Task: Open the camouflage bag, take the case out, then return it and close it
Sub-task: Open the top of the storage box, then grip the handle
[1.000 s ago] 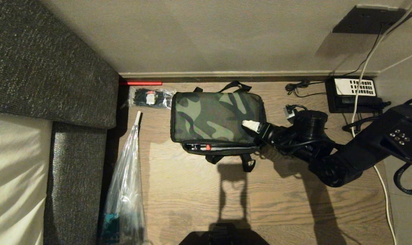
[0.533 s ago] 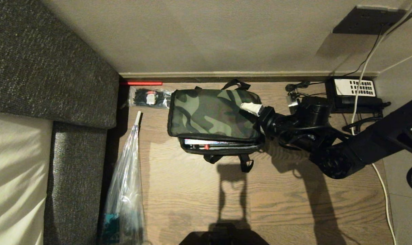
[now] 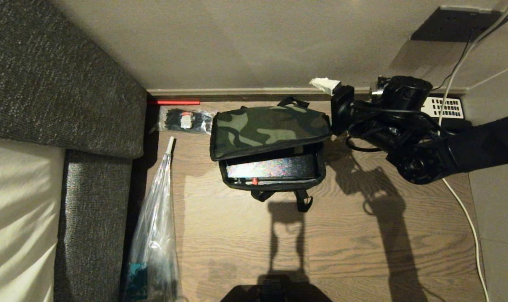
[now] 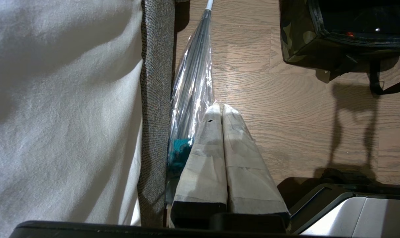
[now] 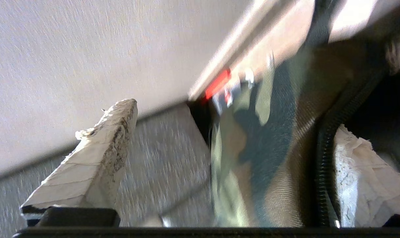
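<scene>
The camouflage bag (image 3: 271, 126) sits on the wooden floor by the wall, its lid tilted up along the front edge. Inside, the case (image 3: 273, 167) shows its speckled black top and a small red clasp. My right gripper (image 3: 326, 107) is at the lid's right end, open wide. One taped finger (image 5: 97, 155) is above the lid. The other finger (image 5: 362, 178) is under the zip edge, so the camouflage lid (image 5: 269, 138) lies between them. My left gripper (image 4: 221, 107) hangs shut and empty over the floor, parked near the bag's front left.
A grey sofa (image 3: 69, 84) fills the left side. A plastic-sleeved umbrella (image 3: 155, 226) lies beside it. A clear packet of black items (image 3: 184, 120) lies left of the bag. A telephone (image 3: 445, 108) and cables (image 3: 464, 209) are at the right, near the wall (image 3: 254, 42).
My right gripper has swung up and toward the wall, and the lid has lifted with it. The bag has gone from shut to half open, and the case now shows.
</scene>
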Robot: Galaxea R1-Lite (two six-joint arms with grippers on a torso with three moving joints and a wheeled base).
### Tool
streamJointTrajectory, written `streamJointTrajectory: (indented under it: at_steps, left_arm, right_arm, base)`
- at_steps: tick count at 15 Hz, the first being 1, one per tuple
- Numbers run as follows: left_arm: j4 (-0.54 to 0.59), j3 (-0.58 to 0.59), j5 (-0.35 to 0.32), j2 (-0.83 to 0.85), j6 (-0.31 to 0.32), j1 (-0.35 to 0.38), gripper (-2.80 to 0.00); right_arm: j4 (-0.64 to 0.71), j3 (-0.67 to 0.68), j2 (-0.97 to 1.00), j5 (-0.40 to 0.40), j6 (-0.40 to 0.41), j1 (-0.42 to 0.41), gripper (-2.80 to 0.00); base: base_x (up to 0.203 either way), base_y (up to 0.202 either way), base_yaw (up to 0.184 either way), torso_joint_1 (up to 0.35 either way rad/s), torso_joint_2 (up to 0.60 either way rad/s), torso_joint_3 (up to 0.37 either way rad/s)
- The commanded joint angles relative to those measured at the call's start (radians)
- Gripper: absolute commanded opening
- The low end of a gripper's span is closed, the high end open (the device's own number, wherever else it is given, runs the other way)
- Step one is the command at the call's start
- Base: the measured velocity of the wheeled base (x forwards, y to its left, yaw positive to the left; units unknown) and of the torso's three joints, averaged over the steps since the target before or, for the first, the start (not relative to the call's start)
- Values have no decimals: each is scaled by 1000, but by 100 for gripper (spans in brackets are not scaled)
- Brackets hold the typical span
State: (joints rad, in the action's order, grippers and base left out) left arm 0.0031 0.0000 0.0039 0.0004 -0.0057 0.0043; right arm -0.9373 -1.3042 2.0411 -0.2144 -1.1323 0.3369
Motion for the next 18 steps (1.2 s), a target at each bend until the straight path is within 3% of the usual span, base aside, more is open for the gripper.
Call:
streamJointTrajectory:
  at_steps: [1,8,13,15,17,18]
  left_arm:
    - [0,3,1,-2,0,1,-280]
    - [0,3,1,-2,0,2,-280]
    - [0,2,1,-2,0,0,-280]
    - [0,2,1,-2,0,2,-280]
    - [0,3,1,0,0,1,-280]
    - [0,3,1,-2,0,1,-280]
  right_arm:
    - [35,-94,3,13,-3,-29,0]
    - [36,-255,26,23,6,-98,0]
    - [40,-239,37,23,22,-97,0]
    - [50,-199,37,18,106,-98,0]
    - [48,-72,10,1,155,-98,0]
    - [39,5,-26,-16,163,-98,-132]
  base:
    - [0,0,0,0,0,0]
    - [0,0,0,0,0,0]
    - [0,0,0,0,0,0]
    - [0,0,0,0,0,0]
    - [0,0,0,0,0,0]
    - [0,0,0,0,0,0]
